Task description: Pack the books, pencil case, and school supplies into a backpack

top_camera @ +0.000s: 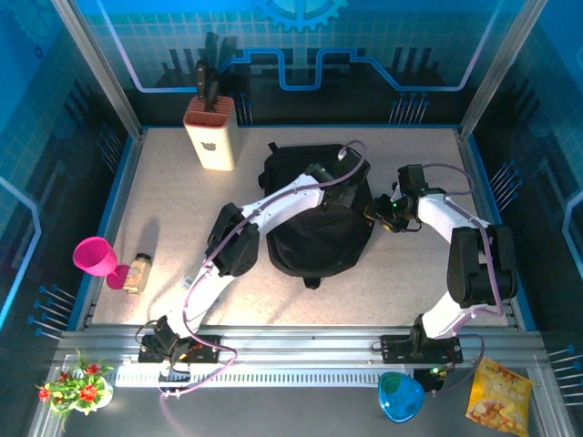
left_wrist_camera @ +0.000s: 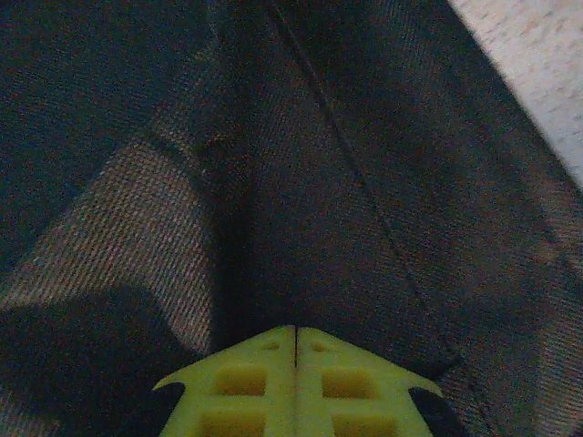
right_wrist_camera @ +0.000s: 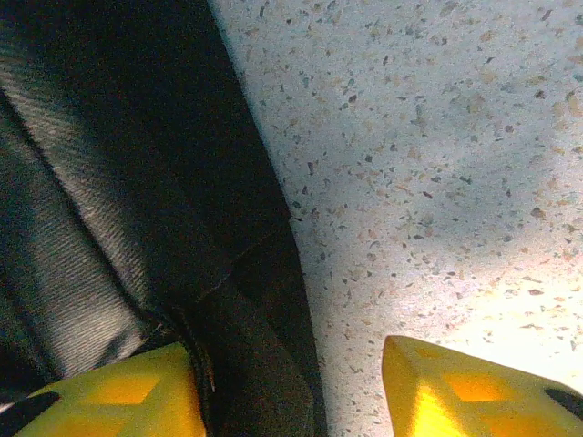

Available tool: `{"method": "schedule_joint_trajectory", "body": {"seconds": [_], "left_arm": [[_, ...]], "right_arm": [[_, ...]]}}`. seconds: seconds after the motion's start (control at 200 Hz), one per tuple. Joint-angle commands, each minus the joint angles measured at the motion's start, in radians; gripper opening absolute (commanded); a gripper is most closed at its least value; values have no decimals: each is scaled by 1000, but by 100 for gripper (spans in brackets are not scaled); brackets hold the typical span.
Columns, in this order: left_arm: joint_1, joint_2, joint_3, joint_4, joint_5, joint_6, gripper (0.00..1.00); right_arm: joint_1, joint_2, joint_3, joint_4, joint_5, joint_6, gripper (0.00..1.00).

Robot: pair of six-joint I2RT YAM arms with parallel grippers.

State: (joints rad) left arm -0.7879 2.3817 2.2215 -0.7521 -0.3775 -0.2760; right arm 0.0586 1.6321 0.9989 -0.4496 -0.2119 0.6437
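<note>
The pale speckled table (top_camera: 164, 209) is mostly bare around the middle, where the backpack (top_camera: 314, 241) lies flat, a black slump of fabric with both arms gathered on it. It looks as though the bag has to be got open before anything can go in, which would explain why each arm is at the cloth rather than at anything to pack. The left arm reaches across the top of the bag, and its wrist view shows the left gripper (left_wrist_camera: 296, 330) nose-down on the dark weave beside a seam, its yellow-green jaws pressed tight together; I cannot tell whether a fold is caught at the tips. The right gripper (right_wrist_camera: 284, 350) sits at the bag's right-hand border with its jaws spread, one finger (right_wrist_camera: 118, 391) against the black fabric, the other (right_wrist_camera: 455, 391) over bare tabletop, so the edge runs between them, not yet pinched.
</note>
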Motion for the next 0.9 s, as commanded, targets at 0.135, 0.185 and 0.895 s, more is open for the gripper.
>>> {"method": "schedule_joint_trajectory", "body": {"seconds": [0.135, 0.185, 0.895], "left_arm": [[7, -163, -112, 50, 101, -55, 2], [11, -172, -131, 63, 125, -62, 2], [64, -190, -181, 106, 283, -94, 0]], "right_arm": [[19, 24, 4, -41, 51, -9, 52], [23, 26, 5, -41, 52, -9, 52], [54, 34, 20, -53, 89, -28, 46]]}}
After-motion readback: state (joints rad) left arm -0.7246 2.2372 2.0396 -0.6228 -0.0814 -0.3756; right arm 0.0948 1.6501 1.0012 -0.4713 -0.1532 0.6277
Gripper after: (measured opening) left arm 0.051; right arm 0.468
